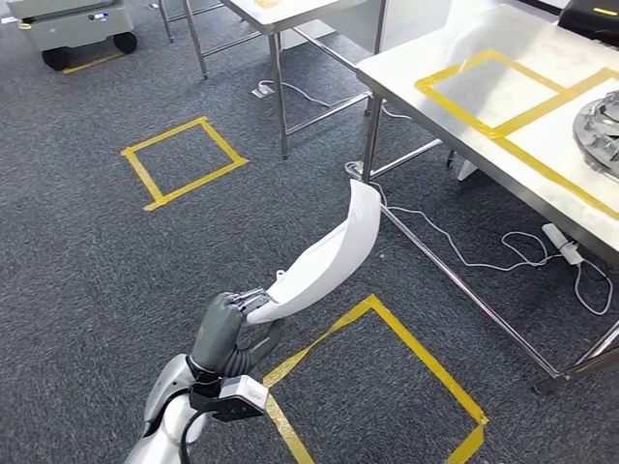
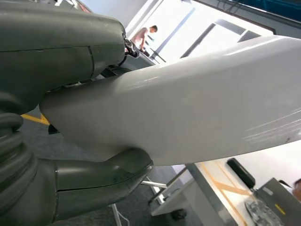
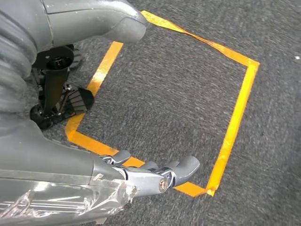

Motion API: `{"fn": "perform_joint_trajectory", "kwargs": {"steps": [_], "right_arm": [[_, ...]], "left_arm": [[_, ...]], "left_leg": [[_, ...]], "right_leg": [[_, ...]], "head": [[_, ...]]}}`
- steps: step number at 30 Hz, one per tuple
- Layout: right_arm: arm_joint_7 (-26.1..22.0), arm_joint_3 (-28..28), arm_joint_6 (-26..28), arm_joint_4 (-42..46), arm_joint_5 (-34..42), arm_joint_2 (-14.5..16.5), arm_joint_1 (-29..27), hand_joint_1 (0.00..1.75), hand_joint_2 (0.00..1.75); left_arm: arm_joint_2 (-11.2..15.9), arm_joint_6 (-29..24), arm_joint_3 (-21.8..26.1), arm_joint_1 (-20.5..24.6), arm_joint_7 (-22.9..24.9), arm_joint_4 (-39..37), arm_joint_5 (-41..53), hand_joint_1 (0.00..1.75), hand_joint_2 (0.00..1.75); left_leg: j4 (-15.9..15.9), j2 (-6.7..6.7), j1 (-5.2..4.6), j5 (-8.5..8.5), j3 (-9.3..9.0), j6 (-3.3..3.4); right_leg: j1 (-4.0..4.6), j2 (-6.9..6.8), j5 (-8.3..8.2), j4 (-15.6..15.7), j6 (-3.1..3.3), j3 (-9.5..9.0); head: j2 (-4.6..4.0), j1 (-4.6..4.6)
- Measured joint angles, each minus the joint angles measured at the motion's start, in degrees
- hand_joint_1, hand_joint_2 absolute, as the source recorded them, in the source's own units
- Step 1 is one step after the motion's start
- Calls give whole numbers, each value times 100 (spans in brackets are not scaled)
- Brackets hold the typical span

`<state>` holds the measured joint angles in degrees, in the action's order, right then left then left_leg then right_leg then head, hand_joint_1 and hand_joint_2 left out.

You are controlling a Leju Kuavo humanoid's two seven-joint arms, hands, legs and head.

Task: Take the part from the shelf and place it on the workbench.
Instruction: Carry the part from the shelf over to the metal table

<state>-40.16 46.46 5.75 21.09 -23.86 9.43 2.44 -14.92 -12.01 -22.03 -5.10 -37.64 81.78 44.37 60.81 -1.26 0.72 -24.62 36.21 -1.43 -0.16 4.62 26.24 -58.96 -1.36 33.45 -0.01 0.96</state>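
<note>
Part [image 1: 332, 256], one, white, long and curved: from the head view we log it held by our left hand [image 1: 226, 333], whose fingers are closed around its near end, so the rest of it juts forward and upward toward the workbench [image 1: 409, 68], its far tip just short of the near corner leg. We judge the end grip is meant to let the free length reach the surface first. Workbench, one, steel, bearing two adjoining yellow tape rectangles [image 1: 504, 92], presumably marking where things are set down; one round metal piece [image 1: 600, 130] lies on the bench beside them. Floor squares of yellow tape, two: one [image 1: 183, 159] well out from the workbench, one [image 1: 379, 377] just in front of it below the part, likely standing marks. White cables [image 1: 496, 251] trail under the bench. Left wrist view: one part [image 2: 199, 99] again, clamped between the thick thumb [image 2: 103, 176] on one face and the fingers [image 2: 64, 47] on the other; the workbench top [image 2: 199, 197] with its tape lies beyond. Right wrist view: our right hand [image 3: 142, 165] holds nothing, its fingers [image 3: 177, 169] extended apart from the thumb [image 3: 106, 21], hanging over one yellow tape square [image 3: 230, 127] on the carpet. The part is not yet on the bench.
</note>
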Motion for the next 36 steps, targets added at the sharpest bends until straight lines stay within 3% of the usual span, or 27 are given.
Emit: {"fn": "perform_joint_trajectory", "kwargs": {"steps": [3, 5, 7, 9, 10, 11, 13, 15, 16, 20, 22, 24, 25, 26, 27, 29, 30, 32, 35, 36], "right_arm": [[2, 6, -18, 0, -8, -1, -23, 0, 175], [2, 9, -20, 0, -14, -1, -40, 0, 175], [1, 11, -25, 0, -19, -1, -25, 0, 175], [2, 12, -35, -1, -27, -1, -15, 0, 175], [3, 12, -43, -2, -31, -1, -20, 0, 175], [4, 12, -52, -3, -35, -1, -28, 0, 175], [4, 12, -78, -6, -39, -1, -37, 0, 175], [4, 13, -103, -9, -42, -1, -32, 0, 175], [4, 13, -115, -10, -43, -1, -27, 0, 175], [3, 19, -135, -13, -44, -3, -31, 0, 175], [-1, 24, -143, -13, -46, -4, -24, 0, 175], [-3, 25, -153, -13, -49, -4, -14, 0, 175], [-3, 25, -156, -13, -49, -4, -16, 0, 175], [-3, 26, -156, -13, -49, -4, -22, 0, 175], [-2, 27, -156, -13, -50, -4, -27, 0, 175], [-2, 29, -156, -13, -52, -3, -28, 0, 175], [-1, 29, -157, -13, -52, -3, -24, 0, 175], [-2, 29, -157, -13, -53, -3, -20, 0, 175], [-3, 28, -157, -13, -54, -3, -22, 0, 175], [-3, 28, -157, -13, -54, -3, -17, 0, 175]], "left_arm": [[-7, 3, 1, 11, -7, -2, 0, 175, 175], [-15, 3, -3, 13, -8, -1, -1, 175, 175], [-20, 3, -3, 12, -8, -1, -1, 175, 175], [-17, 3, 1, 11, -8, -2, -1, 175, 175], [-17, 3, 2, 11, -8, -2, -1, 175, 175], [-16, 3, 3, 11, -8, -2, -1, 175, 175], [-17, 3, 3, 12, -8, -2, -1, 175, 175], [-18, 3, 2, 12, -9, -2, -1, 175, 175], [-16, 3, 3, 12, -9, -2, 0, 175, 175], [-15, 3, 2, 15, -12, -1, 2, 175, 175], [-9, 3, 2, 16, -16, 1, 1, 175, 175], [-2, 3, 9, 16, -19, -1, -1, 175, 175], [1, 3, 13, 16, -19, -1, -1, 175, 175], [1, 3, 15, 16, -19, -2, -1, 175, 175], [1, 3, 16, 16, -19, -2, -1, 175, 175], [1, 3, 17, 16, -19, -2, -1, 175, 175], [0, 3, 17, 18, -19, -2, -1, 175, 175], [-4, 3, 17, 22, -19, -3, 0, 175, 175], [-13, 4, 18, 27, -19, -4, -1, 175, 175], [-16, 4, 18, 29, -19, -4, -1, 175, 175]], "left_leg": [[-240, -49, -3, -20, -98, 72], [-263, -23, 5, -40, -141, 151], [-274, 24, 4, -79, -201, 220], [-273, 72, -12, -139, -262, 248], [-273, 89, -16, -173, -300, 249], [-272, 98, -17, -210, -348, 245], [-273, 107, -16, -298, -468, 224], [-266, 112, -35, -387, -560, 175], [-266, 114, -45, -416, -582, 150], [-247, 135, -29, -518, -628, 37], [231, 136, -28, -716, -393, -6], [1046, 134, -31, -948, 141, -22], [1335, 134, -30, -966, 380, -24], [1417, 134, -30, -858, 516, -21], [1279, 134, -29, -635, 535, -13], [577, 134, -30, -78, 322, 8], [210, 131, -29, 64, 176, 23], [-170, 121, -32, 80, 16, 65], [-249, 107, -22, -5, -77, 176], [-253, 107, -18, -31, -125, 213]], "right_leg": [[0, 50, 55, 22, -88, 27], [2, -97, 136, -94, -149, 72], [10, -317, 392, -638, -190, 327], [4, -400, 672, -1404, -213, 770], [1, -411, 689, -1622, -219, 922], [0, -415, 588, -1621, -221, 967], [-4, -432, 121, -983, -211, 723], [9, -470, -179, -294, -187, 391], [18, -481, -211, -134, -168, 305], [33, -433, -127, -39, -30, 193], [14, -414, -77, 1, 47, 90], [14, -397, -12, 8, 89, 19], [14, -385, 25, 8, 93, -18], [13, -370, 64, 8, 89, -67], [10, -353, 108, 8, 79, -128], [7, -318, 210, 8, 39, -250], [16, -299, 271, 1, 7, -282], [38, -283, 342, 21, -61, -327], [38, -308, 394, 10, -156, -406], [34, -333, 458, -135, -181, -335]], "head": [[1, -5], [0, -21], [-1, -44], [0, -54], [0, -54], [1, -54], [1, -55], [0, -62], [-1, -60], [0, -37], [0, -10], [0, 13], [1, 16], [1, 15], [1, 15], [1, 16], [1, 22], [1, 21], [1, 5], [1, -4]]}}
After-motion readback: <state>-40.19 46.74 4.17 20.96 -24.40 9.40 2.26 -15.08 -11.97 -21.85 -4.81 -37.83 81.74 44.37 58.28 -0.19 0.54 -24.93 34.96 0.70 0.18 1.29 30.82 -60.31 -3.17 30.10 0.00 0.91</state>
